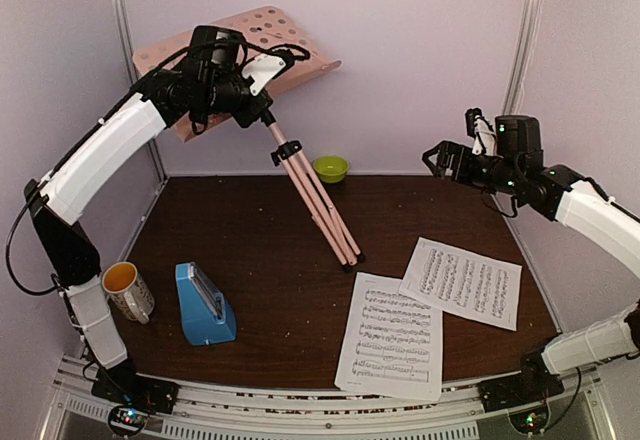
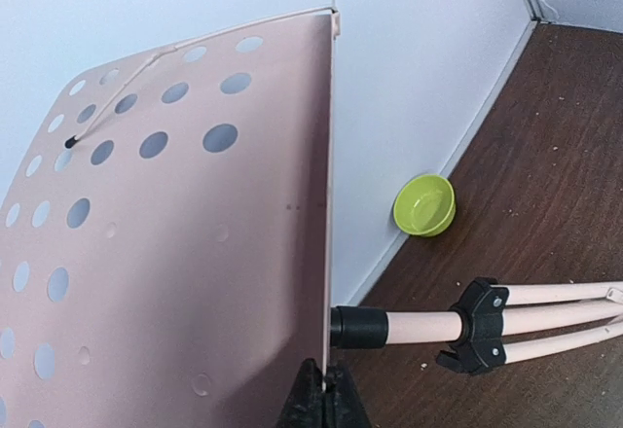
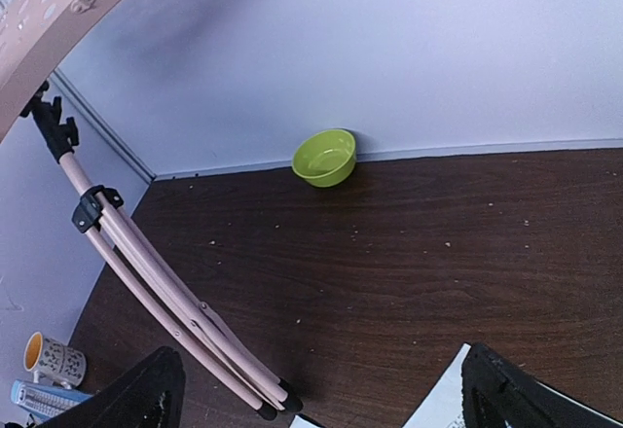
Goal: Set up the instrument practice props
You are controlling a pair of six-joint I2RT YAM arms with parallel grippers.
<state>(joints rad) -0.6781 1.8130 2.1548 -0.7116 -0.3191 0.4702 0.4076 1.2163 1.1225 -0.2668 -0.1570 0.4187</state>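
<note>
The pink music stand leans across the back left, its perforated desk (image 1: 275, 32) raised high. Its folded legs (image 1: 322, 205) run down to feet resting on the table. My left gripper (image 1: 250, 95) is shut on the desk's lower edge beside the pole; in the left wrist view the black fingertips (image 2: 313, 399) pinch the thin pink plate (image 2: 195, 253). Two sheet-music pages (image 1: 392, 335) (image 1: 462, 282) lie flat at the front right. The blue metronome (image 1: 205, 305) stands at the front left. My right gripper (image 1: 440, 158) hovers open above the right side, holding nothing (image 3: 326, 399).
A lime-green bowl (image 1: 330, 168) sits against the back wall. A cream mug (image 1: 127, 290) stands left of the metronome. White walls enclose the table at the back and both sides. The stand's black collar (image 2: 482, 326) clamps the three legs together.
</note>
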